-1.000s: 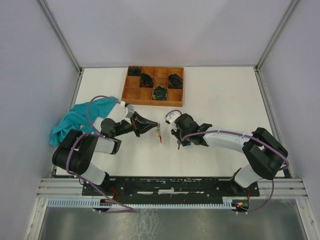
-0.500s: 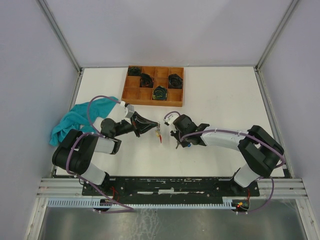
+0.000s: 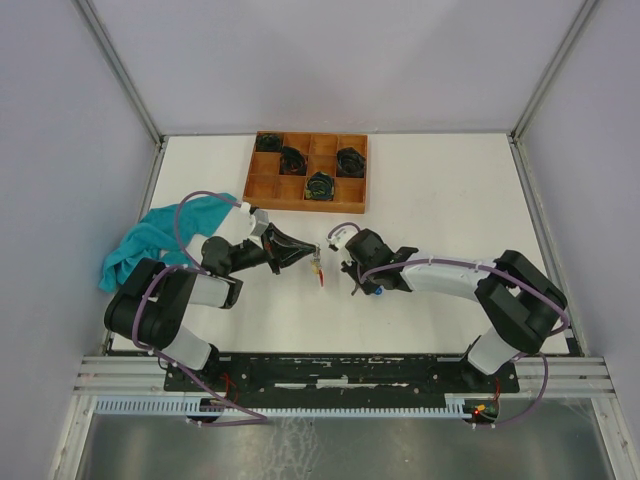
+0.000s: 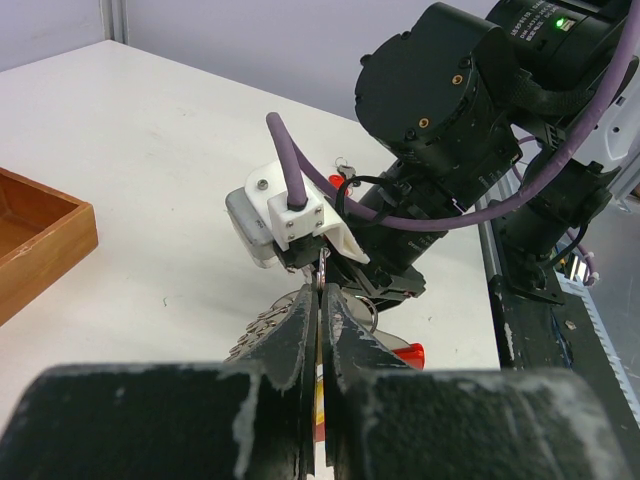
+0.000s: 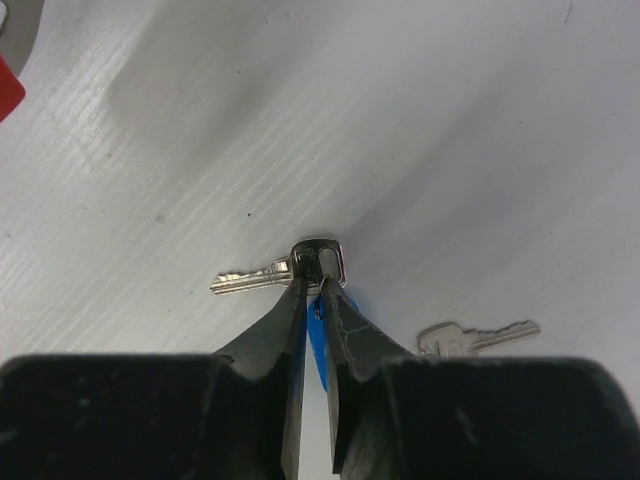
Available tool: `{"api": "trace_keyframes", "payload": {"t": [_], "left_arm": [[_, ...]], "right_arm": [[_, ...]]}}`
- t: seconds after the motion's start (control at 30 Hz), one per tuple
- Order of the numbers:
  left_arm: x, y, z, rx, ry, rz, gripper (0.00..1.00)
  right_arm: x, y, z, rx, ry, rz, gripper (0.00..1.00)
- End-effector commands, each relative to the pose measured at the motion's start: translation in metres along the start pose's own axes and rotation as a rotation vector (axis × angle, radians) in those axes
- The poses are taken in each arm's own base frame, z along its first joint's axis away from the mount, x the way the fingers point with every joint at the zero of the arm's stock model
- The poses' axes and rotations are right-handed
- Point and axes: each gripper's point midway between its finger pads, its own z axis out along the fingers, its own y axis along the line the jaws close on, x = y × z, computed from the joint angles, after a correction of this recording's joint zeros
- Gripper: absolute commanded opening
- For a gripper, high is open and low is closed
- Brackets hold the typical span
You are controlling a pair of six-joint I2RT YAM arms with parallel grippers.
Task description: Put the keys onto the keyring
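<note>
- Keys (image 5: pixel 330 262): two, flat on the white table (image 3: pixel 450 190), mid-table, right under the right gripper (image 5: pixel 313 276).
- Blue-tag key (image 5: pixel 250 282): blade pointing left in the right wrist view, head caught between the fingertips, blue tag (image 5: pixel 318 340) showing in the slit between the fingers.
- Second key (image 5: pixel 478 337): near the first, apart from it, touched by nothing.
- Keyring (image 4: pixel 262 325): off the table, pinched in the left gripper (image 4: pixel 320 300), red tag (image 4: pixel 408 352) hanging below; near the keys, not touching them.
- Wooden tray (image 3: pixel 258 187): at the far side, black coils (image 3: pixel 319 184) in four compartments, well apart from the keys.
- Teal cloth (image 3: pixel 150 240): bunched at the left table edge, beside the left arm (image 3: pixel 170 300).
- In the way: right wrist's white camera block (image 4: pixel 285 215) just in front of the left fingertips, hiding the keys from the left wrist view.
- Left arm: folded low, forearm running rightward to mid-table, gripper about level, jaws pressed together on the keyring.
- Right arm (image 3: pixel 450 272): stretched leftward across the table, wrist bent down, fingers pointing at the table; jaws narrow, nipping the key's head.
</note>
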Motion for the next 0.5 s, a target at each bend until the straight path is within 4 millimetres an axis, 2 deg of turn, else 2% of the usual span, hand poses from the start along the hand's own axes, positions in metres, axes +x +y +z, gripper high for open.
{"api": "trace_keyframes", "payload": {"t": [0.0, 0.23, 0.47], "left_arm": [[-0.0223, -0.0061, 0.0038, 0.048, -0.058, 0.077, 0.03], [-0.0228, -0.0069, 0.004, 0.051, -0.058, 0.078, 0.03], [-0.0228, -0.0071, 0.0041, 0.053, -0.058, 0.078, 0.03]], "right_arm": [[-0.0147, -0.0013, -0.0105, 0.011, -0.04, 0.001, 0.2], [-0.0213, -0.0024, -0.0176, 0.014, -0.06, 0.003, 0.2], [-0.0173, -0.0041, -0.015, 0.025, -0.046, 0.007, 0.2]]}}
